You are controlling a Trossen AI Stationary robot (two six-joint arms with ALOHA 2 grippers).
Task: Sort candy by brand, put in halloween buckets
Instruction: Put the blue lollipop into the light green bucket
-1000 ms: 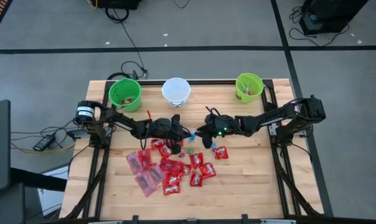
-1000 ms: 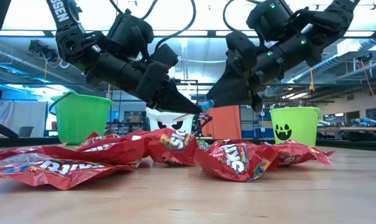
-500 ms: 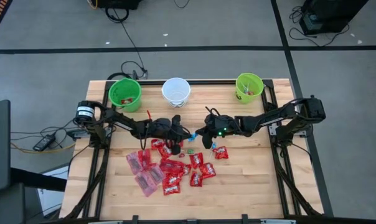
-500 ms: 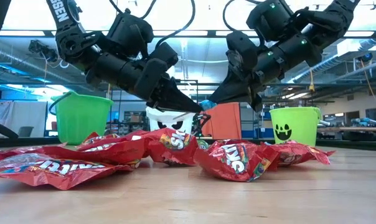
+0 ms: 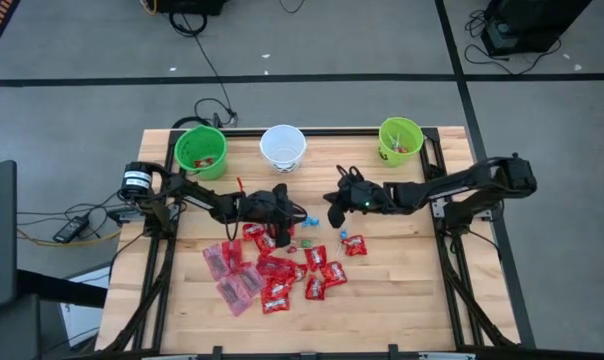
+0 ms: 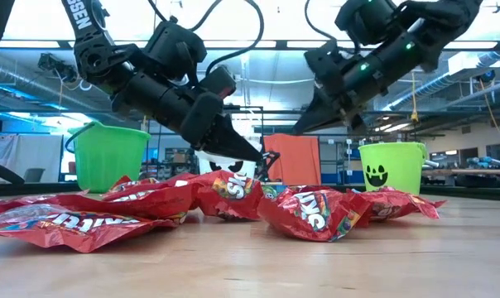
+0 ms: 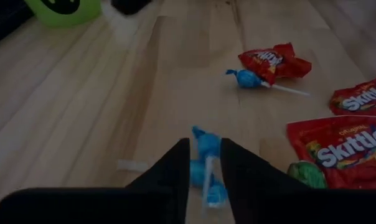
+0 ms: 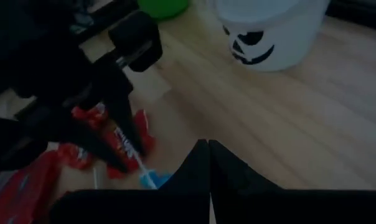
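Note:
My left gripper (image 7: 205, 143) hangs open over mid-table, above the far edge of the candy pile. A blue lollipop (image 7: 208, 140) with a white stick sits in the gap between its fingers. My right gripper (image 8: 205, 144) is shut with nothing between its fingers. It is held higher and farther right (image 6: 303, 126), clear of the left gripper (image 6: 261, 157). Red Skittles packets (image 5: 282, 270) and pinkish packets (image 5: 232, 275) lie flat on the table. Three halloween buckets stand along the far edge: green (image 5: 201, 150), white (image 5: 283, 147) and green with a face (image 6: 392, 165). My left gripper has the blue lollipop's stick (image 7: 210, 182) lying along the gap between its parted fingers, with the wrapped head (image 7: 206, 138) just past the tips. The fingers slant down toward the table. I cannot tell whether either finger touches it, or whether it rests on the table.
A second blue lollipop (image 7: 245, 79) and a red packet (image 7: 275, 61) lie on the table beyond my left gripper. A green piece (image 5: 306, 242) lies among the packets. Bare wood stretches between the pile and the buckets and along the near edge (image 5: 382, 320).
My right gripper has drawn back from the left gripper's tips, rising and moving toward the table's right edge. In the low view, the blue lollipop that showed between the two grippers' tips is gone from there. My left arm has stayed where it was.

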